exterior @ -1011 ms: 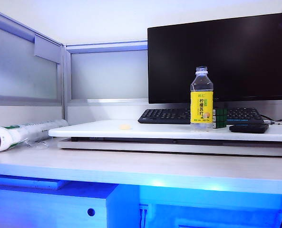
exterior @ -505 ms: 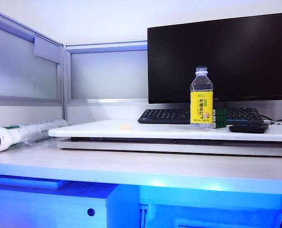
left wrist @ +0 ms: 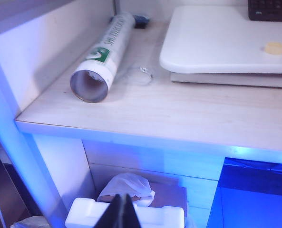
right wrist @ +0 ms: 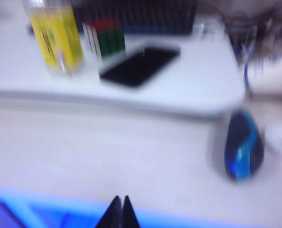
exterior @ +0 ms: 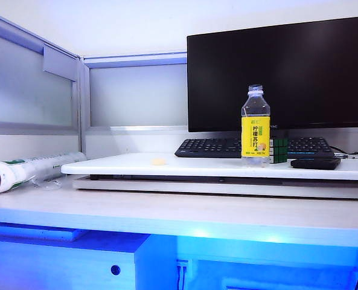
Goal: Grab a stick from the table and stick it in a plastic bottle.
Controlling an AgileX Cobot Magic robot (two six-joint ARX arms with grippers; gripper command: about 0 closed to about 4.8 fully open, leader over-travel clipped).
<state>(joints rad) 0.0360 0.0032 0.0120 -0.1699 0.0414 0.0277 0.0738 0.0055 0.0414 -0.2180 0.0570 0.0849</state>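
Both claws, left (left wrist: 122,211) and right (right wrist: 119,212), closed, mostly cropped.

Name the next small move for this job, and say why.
Probably just a check: raise the right pincer a little for a sharper look at the plastic bottle. Both pincers are shut and empty. The right one is low at the table's front edge and the left pincer is a little higher than the table top. No stick shows lying anywhere, and none shows in the bottle.

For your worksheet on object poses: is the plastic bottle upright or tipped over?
Upright. The plastic bottle stands on its base on the raised white board, neck pointing straight up.
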